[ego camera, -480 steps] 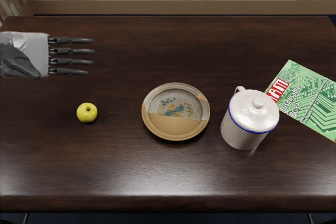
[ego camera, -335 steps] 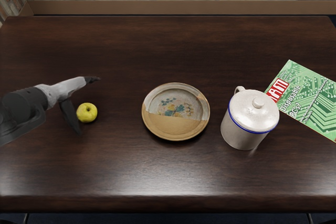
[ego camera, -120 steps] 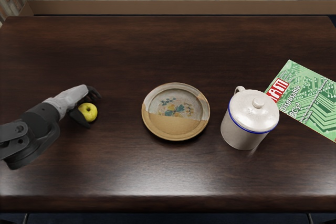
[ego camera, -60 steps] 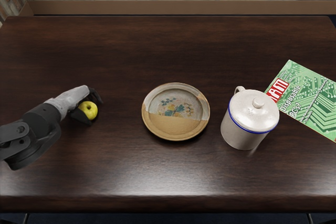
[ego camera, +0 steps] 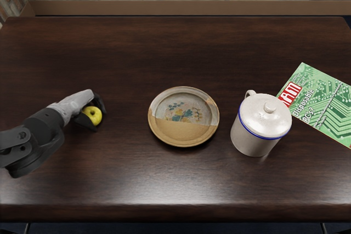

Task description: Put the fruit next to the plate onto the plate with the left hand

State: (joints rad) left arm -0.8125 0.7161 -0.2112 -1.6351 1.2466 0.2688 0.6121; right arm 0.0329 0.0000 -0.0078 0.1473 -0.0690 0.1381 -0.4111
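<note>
While the left arm is reaching in from the left edge of the desk (ego camera: pixel 164 47), the left robot hand (ego camera: pixel 78 106) is grasping the small yellow apple (ego camera: pixel 93 115), its dark fingers (ego camera: pixel 99 104) curling over the far side and the thumb pressing in from the near side. The apple is sitting in that grip well to the left of the plate (ego camera: pixel 184 116), not on it, and I cannot tell whether it is touching the wood. The plate is lying flat near the middle of the desk. To its right a white pot (ego camera: pixel 260 125) with a blue rim and a lid is standing upright, and a green booklet (ego camera: pixel 320 102) is lying beyond it near the right edge.
</note>
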